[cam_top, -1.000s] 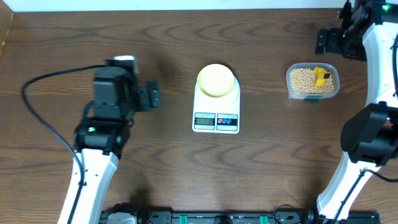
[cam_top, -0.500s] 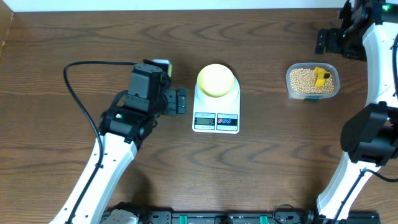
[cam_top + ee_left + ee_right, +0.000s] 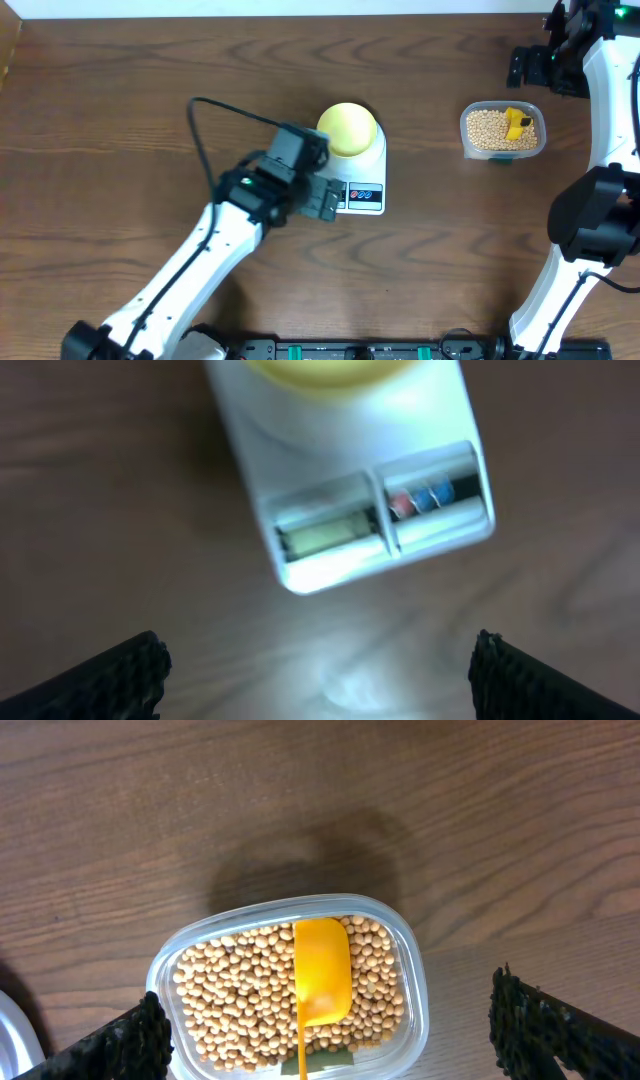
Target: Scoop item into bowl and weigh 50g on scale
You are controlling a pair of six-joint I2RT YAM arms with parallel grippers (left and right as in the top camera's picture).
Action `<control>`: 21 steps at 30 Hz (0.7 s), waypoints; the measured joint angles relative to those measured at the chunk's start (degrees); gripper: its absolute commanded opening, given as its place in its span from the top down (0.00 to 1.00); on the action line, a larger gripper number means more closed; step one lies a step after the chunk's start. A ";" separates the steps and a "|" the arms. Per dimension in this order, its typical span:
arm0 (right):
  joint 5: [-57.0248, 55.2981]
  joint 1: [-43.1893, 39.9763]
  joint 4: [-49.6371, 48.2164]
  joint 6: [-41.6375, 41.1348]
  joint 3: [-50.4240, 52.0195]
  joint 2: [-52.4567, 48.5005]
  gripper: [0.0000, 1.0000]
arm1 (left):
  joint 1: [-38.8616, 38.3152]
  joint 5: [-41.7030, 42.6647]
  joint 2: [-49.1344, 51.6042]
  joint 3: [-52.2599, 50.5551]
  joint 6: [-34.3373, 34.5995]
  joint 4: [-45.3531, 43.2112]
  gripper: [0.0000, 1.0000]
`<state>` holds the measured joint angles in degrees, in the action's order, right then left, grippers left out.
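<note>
Scale (image 3: 350,480) sits below the wide-open left gripper (image 3: 315,665) — beans (image 3: 240,995) lie below the wide-open right gripper (image 3: 325,1015).

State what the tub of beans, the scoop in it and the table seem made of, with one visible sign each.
Tub: clear glossy plastic, probably; the beans show through its wall.
Scoop: smooth orange-yellow plastic, judging by its even colour.
Table: wood or wood-look laminate; dark brown grain shows.
</note>
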<state>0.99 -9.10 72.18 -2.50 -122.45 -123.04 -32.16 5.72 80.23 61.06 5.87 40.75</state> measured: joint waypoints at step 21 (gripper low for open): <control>0.00 0.00 -0.02 0.00 0.00 0.00 0.01 | -3.45 -2.51 3.04 3.76 -7.80 6.36 0.02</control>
<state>0.99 -9.10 72.16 -2.50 -122.45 -123.04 -35.62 3.20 83.26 64.82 -1.93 47.11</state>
